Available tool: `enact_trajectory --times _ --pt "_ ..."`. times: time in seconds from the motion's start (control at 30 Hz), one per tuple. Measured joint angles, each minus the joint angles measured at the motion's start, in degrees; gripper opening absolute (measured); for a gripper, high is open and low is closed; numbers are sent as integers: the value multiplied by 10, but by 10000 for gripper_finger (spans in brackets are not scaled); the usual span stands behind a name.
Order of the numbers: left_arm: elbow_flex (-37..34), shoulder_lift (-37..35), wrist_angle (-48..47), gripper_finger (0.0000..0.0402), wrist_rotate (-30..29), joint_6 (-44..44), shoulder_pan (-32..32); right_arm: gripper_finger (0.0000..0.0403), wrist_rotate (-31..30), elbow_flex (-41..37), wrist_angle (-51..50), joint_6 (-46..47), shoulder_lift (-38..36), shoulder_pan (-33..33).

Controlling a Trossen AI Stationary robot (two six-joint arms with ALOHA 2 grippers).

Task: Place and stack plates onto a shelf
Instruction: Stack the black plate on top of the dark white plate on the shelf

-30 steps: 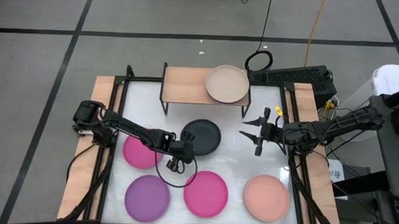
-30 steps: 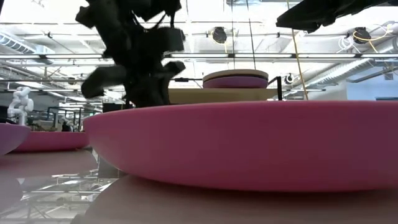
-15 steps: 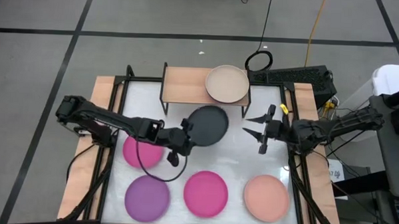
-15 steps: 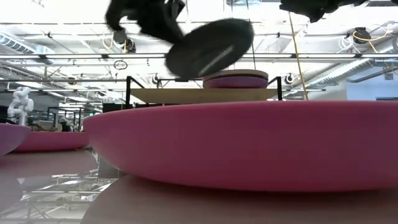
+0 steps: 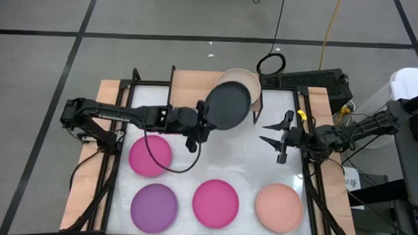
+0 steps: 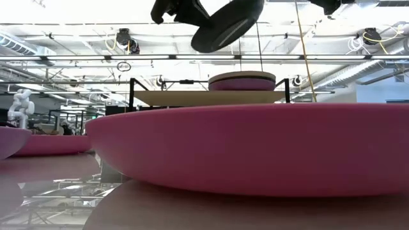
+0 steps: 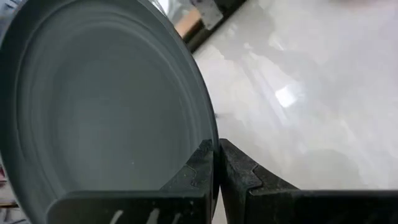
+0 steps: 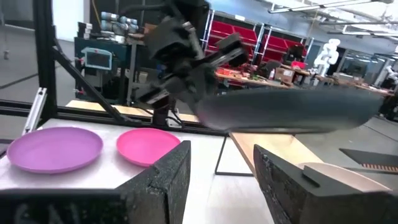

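Left arm: stretched level across the table toward the shelf (image 5: 196, 89). Left gripper (image 5: 202, 121): clamped on the rim of the grey plate (image 5: 228, 106), which is held tilted in the air, overlapping the beige plate (image 5: 246, 80) stacked on the shelf's right end. Right gripper (image 5: 272, 133): fingers partly open, nothing held, hovering at the table's right side.
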State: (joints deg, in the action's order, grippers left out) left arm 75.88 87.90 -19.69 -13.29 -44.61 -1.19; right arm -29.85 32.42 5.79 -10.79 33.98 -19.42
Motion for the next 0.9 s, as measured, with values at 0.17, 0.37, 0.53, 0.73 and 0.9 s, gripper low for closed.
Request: enact_trajectory --times 0.17,0.37,0.53,0.73,0.9 --pt "8 1 18 10 25 -24 27 155 -1 0 0 -13 -4 -9" --pt "10 0 70 10 63 -59 61 155 -1 0 0 -28 -4 -10" --pt "10 0 83 10 108 -63 107 155 -1 0 0 -34 -4 -10" --pt "10 22 129 10 174 -60 159 155 -1 0 20 -41 -4 -10" --pt "10 51 144 10 201 -45 188 155 -1 0 30 -58 -3 -10"
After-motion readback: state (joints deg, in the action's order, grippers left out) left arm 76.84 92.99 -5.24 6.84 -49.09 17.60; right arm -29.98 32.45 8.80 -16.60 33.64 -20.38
